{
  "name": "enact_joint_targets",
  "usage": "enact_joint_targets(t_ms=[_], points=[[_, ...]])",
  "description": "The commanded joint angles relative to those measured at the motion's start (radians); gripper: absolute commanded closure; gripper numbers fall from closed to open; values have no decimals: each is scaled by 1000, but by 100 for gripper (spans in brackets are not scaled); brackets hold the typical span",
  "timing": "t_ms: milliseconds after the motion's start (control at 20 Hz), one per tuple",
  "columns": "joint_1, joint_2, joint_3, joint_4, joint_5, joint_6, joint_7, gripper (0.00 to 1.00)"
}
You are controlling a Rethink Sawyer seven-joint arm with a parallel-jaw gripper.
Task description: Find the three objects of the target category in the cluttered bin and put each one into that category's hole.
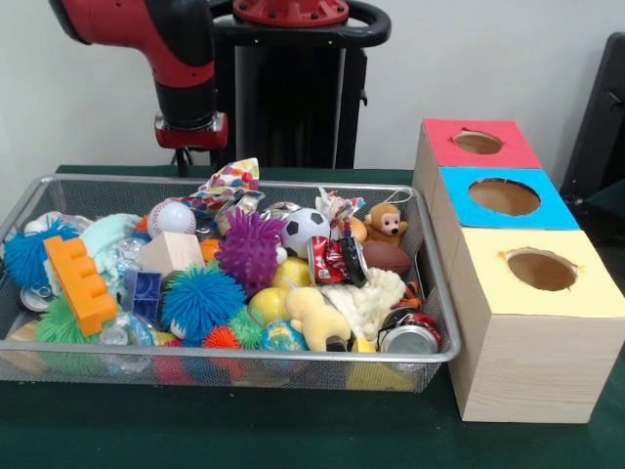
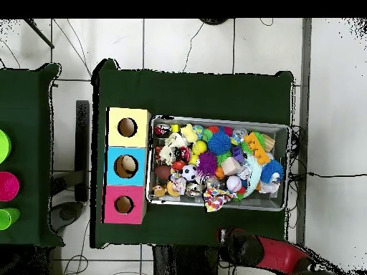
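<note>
Bin [image 1: 29, 200], long axis left-right, front view

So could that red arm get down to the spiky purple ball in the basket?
Probably yes: the spiky purple ball lies on top of the pile in the silver wire-mesh basket, nothing covering it, and the red arm hangs just behind.

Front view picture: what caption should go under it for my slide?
Red robot arm waits behind a toy-filled wire bin, beside three boxes with holes.

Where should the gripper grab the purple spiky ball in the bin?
Take the purple spiky ball across its round body, coming straight down from above. It sits on top of the pile in the bin, its crown exposed, while neighbouring toys crowd its sides.
</note>
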Motion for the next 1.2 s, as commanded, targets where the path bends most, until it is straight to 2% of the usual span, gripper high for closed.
enact_joint_targets(t_ms=[50,350,600,800,1200], points=[[-8,-173,124,-53,36,232,-52,0],[-2,-312,161,11,61,340,-53,0],[3,-350,190,14,71,387,-46,0],[-2,-336,205,1,65,376,-32,0],[-12,-229,232,-78,51,301,1,0]])
